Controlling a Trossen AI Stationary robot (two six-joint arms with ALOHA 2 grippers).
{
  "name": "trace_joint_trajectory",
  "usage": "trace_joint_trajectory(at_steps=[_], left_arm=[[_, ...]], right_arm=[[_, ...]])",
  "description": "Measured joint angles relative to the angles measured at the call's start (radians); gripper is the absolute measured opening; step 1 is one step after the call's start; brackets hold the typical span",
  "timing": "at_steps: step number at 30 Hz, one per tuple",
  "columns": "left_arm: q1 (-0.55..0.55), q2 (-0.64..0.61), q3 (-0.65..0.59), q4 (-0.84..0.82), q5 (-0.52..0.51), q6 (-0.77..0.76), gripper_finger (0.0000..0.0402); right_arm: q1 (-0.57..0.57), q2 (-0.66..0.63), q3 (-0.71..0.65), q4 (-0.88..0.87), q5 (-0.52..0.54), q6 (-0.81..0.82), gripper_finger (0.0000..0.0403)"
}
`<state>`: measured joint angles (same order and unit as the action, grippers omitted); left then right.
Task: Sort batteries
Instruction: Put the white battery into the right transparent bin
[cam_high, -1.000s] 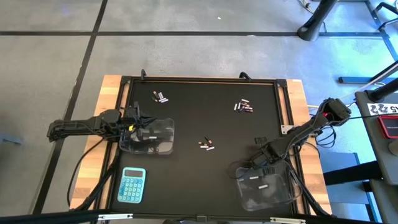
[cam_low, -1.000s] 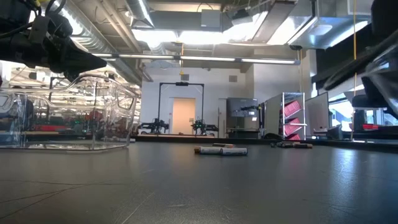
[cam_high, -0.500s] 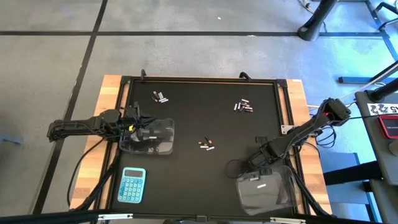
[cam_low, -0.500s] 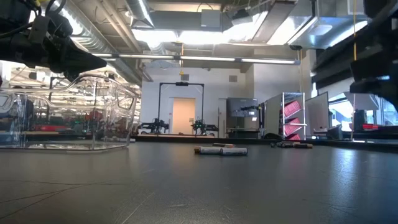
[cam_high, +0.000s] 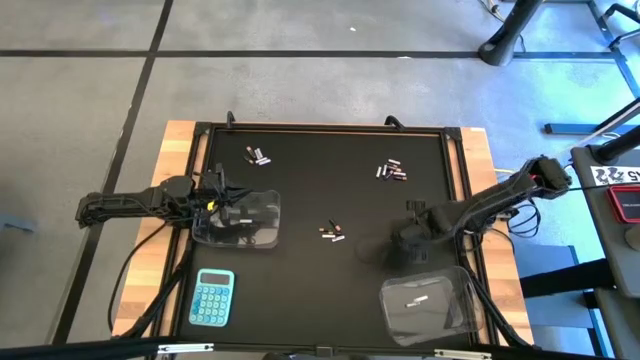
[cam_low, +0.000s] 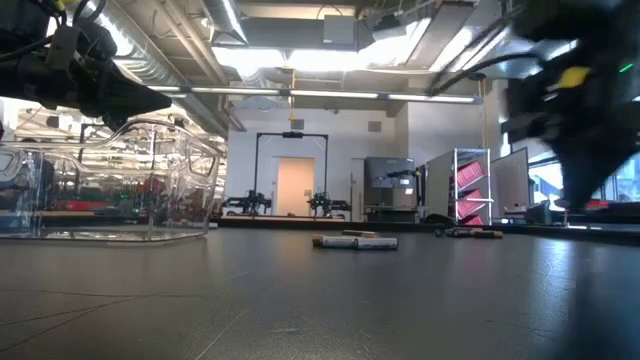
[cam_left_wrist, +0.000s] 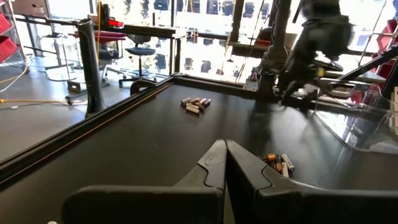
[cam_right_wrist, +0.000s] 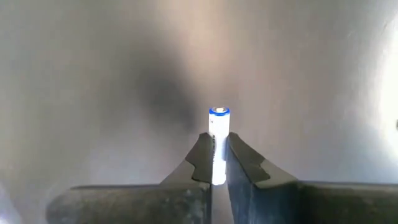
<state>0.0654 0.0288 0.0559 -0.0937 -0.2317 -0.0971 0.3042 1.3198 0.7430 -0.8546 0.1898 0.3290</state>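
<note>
High view: my right gripper hangs over the black surface just beyond the right tub, a battery in its grip — too small to see from here. Loose batteries lie in three small clusters across the surface. My left gripper waits over the left tub.
Low view: my right arm is a dark blur at the picture's edge; a battery pair lies mid-surface.
Left wrist view: my left fingers are pressed together, holding nothing.
Right wrist view: my right fingers pinch a white, blue-ringed battery upright.
Step done well: I judge I should carry it level over the matching tub and release low.
Hard to tell: which tub takes white ones — the tubs' contents are unclear.
</note>
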Motion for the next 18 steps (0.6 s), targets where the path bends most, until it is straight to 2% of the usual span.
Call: trace_joint_trajectory(at_steps=[4, 6, 13, 18], left_arm=[[0.000, 0.000, 0.000, 0.000, 0.000, 0.000, 0.0000], [0.000, 0.000, 0.000, 0.000, 0.000, 0.000, 0.0000], [0.000, 0.000, 0.000, 0.000, 0.000, 0.000, 0.0000], [0.000, 0.000, 0.000, 0.000, 0.000, 0.000, 0.0000]], right_arm=[[-0.116, 0.005, -0.116, 0.329, -0.106, -0.096, 0.0018], [-0.140, 0.036, -0.151, 0.430, -0.109, -0.104, 0.0018], [-0.154, 0.087, -0.164, 0.476, 0.051, -0.090, 0.0030], [-0.155, 0.075, -0.167, 0.535, 0.102, -0.053, 0.0080]])
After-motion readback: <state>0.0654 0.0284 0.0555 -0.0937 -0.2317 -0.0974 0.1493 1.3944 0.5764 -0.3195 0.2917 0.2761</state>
